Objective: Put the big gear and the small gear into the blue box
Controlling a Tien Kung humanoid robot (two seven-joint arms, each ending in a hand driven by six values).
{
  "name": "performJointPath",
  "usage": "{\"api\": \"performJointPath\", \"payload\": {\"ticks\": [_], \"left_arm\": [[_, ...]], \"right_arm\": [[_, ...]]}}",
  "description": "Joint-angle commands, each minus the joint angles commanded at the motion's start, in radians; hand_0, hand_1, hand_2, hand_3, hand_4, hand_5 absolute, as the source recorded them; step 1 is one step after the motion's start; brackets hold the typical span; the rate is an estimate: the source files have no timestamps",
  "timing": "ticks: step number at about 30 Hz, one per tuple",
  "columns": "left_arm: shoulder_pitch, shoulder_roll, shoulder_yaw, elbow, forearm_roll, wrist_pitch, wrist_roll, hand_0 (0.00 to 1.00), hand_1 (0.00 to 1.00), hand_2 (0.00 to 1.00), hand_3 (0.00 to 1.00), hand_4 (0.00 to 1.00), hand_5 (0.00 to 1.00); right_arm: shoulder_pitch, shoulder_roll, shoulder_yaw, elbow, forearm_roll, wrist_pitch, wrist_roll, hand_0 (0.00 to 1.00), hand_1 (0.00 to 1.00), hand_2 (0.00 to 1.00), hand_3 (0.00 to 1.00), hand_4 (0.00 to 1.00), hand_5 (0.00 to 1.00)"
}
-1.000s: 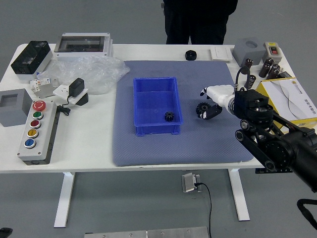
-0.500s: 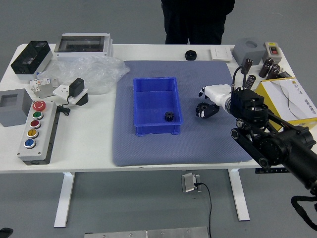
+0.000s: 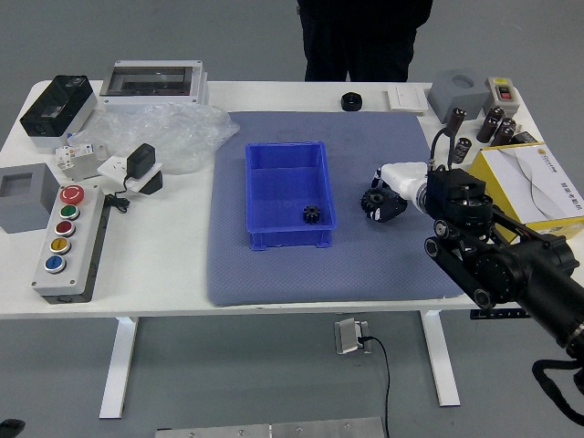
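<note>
Right hand (image 3: 389,199): curled round big gear (image 3: 372,199), apparently gripping.
Blue box (image 3: 285,239): small gear (image 3: 312,214) inside; next, lift big gear leftward in.
Left hand (image 3: 11,426): near-left corner, state unclear.

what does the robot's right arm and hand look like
The right arm is glossy black, built of chunky rounded segments with circular ring-like caps at the joints. A thin black cable loops below it, and another arches up at the wrist. The right hand has a white shell, a greyish band at its wrist end and black fingers.
</note>
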Motion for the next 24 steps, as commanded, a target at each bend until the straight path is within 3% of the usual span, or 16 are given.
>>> {"api": "performJointPath", "payload": {"ticks": [2,7,8,13,14,24], "left_arm": [[0.000,0.000,0.000,0.000,0.000,0.000,0.000,0.828,0.789,0.784,0.743,0.646,0.359],[0.000,0.000,-0.001,0.000,0.000,0.001,0.000,0.828,0.789,0.784,0.743,0.646,0.359],[0.000,0.000,-0.001,0.000,0.000,0.001,0.000,0.827,0.789,0.784,0.743,0.646,0.359],[-0.001,-0.001,-0.001,0.000,-0.001,0.001,0.000,0.827,0.789,0.784,0.743,0.646,0.359],[-0.001,-0.001,-0.001,0.000,-0.001,0.001,0.000,0.827,0.789,0.784,0.744,0.646,0.360],[-0.001,-0.002,-0.001,0.000,-0.001,0.001,0.000,0.828,0.789,0.784,0.744,0.646,0.360]], "right_arm": [[0.000,0.000,-0.001,-0.002,0.000,-0.001,0.000,0.679,0.633,0.723,0.718,0.765,0.368],[-0.001,0.002,-0.004,-0.001,-0.008,-0.018,0.000,0.679,0.633,0.723,0.718,0.765,0.368],[-0.001,0.003,-0.004,-0.001,-0.011,-0.021,0.000,0.622,0.549,0.606,0.641,0.625,0.290],[-0.003,0.006,-0.009,0.001,-0.022,-0.032,-0.001,0.622,0.549,0.606,0.641,0.625,0.290],[-0.004,0.007,-0.011,0.001,-0.024,-0.033,-0.001,0.598,0.509,0.549,0.623,0.510,0.192],[-0.011,0.009,-0.014,-0.003,-0.035,-0.048,-0.002,0.591,0.477,0.519,0.609,0.485,0.153]]}}
